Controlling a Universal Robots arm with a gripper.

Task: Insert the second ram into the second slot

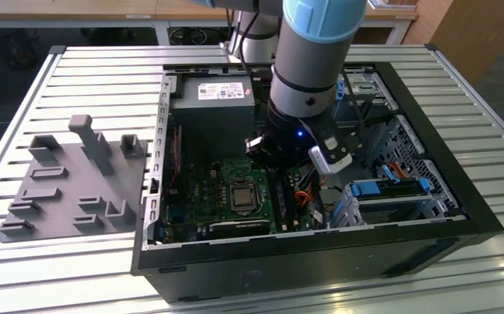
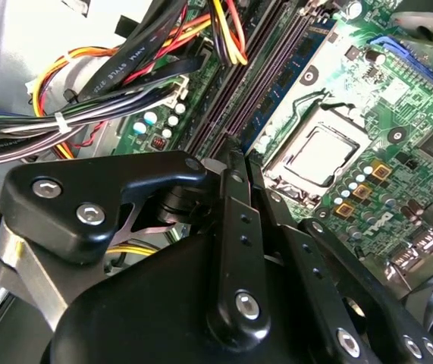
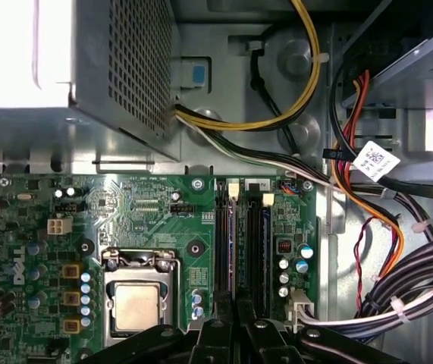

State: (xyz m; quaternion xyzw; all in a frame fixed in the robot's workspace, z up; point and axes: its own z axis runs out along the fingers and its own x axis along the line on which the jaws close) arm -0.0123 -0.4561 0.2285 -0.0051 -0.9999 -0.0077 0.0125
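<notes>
Slatted metal tabletop [image 1: 86, 72] carries an open black computer case [image 1: 322, 261], with wooden desks behind it. The arm [image 1: 309, 59] reaches down into the case over the motherboard [image 1: 204, 190].

In both wrist views the gripper [image 2: 235, 152] [image 3: 235, 322] has its two black fingers [image 2: 239, 227] drawn together with no gap showing at the tips. The tips sit right over the near end of the two long dark memory slots [image 3: 255, 235]. They pinch nothing; I cannot tell whether they press down.

The second ram [image 2: 283, 74], a blue strip with a row of small dark chips, stands on edge in the slot on the processor side. It runs away from the fingertips, and its near end lies just beside them. Whether it is fully seated cannot be told.

Next to the slots is the bare processor [image 3: 136, 303] in its metal socket frame. A printed white logo is on the green board near the socket in both wrist views. On the other side of the slots run black cable bundles [image 2: 49, 129] held by white ties, and yellow, red and orange wires.

A white barcode tag [image 3: 375, 161] hangs on a cable by the drive bay. The grey power supply [image 1: 213, 108] carries a white printed label [image 1: 223, 90]. On the exterior view's left, a grey fixture plate [image 1: 69, 190] with upright pegs lies on the table beside the case.
</notes>
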